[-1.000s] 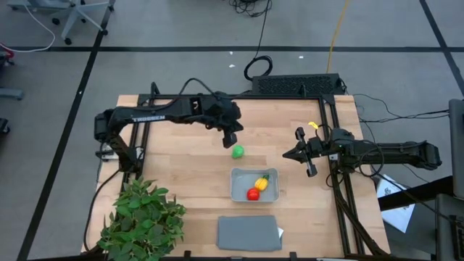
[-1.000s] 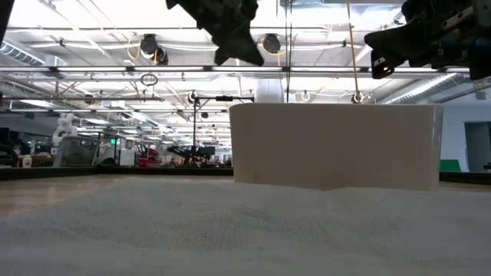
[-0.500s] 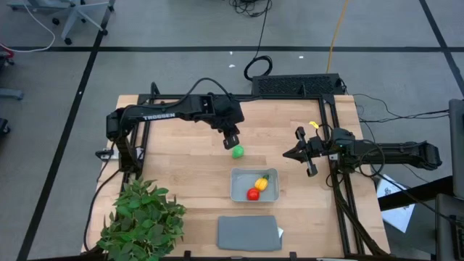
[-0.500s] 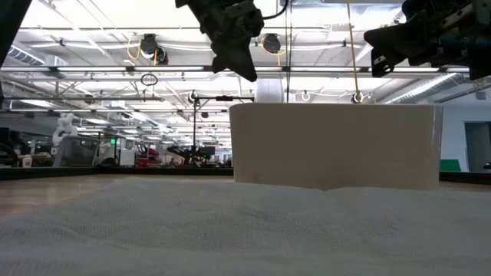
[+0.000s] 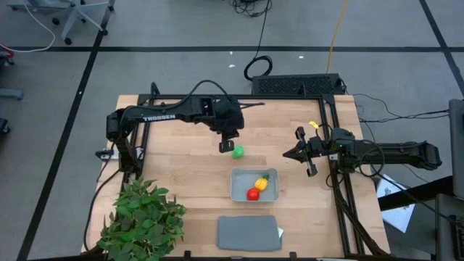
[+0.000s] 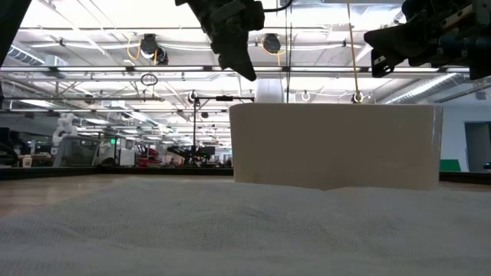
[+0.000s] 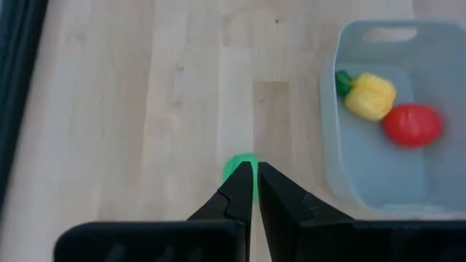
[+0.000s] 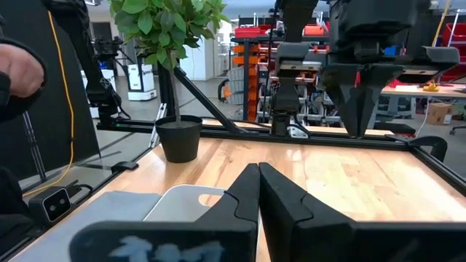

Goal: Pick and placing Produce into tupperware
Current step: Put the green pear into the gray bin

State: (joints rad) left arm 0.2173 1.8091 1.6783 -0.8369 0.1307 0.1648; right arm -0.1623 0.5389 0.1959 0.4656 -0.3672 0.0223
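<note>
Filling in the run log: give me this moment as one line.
left hand: shut, above round green toy on table | right hand: shut, idle | grey-blue plastic container: holds red, yellow toys

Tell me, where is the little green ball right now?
In the high view, the green ball lies on the wooden table, just below the left gripper and outside the tupperware, near its far left corner.

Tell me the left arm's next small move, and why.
Probably open the jaws, then lower. The left gripper hangs over the green fruit with its jaws shut; the fruit lies on the table, outside the tupperware, which already holds the red fruit and yellow fruit. The right gripper waits at the right edge.
</note>
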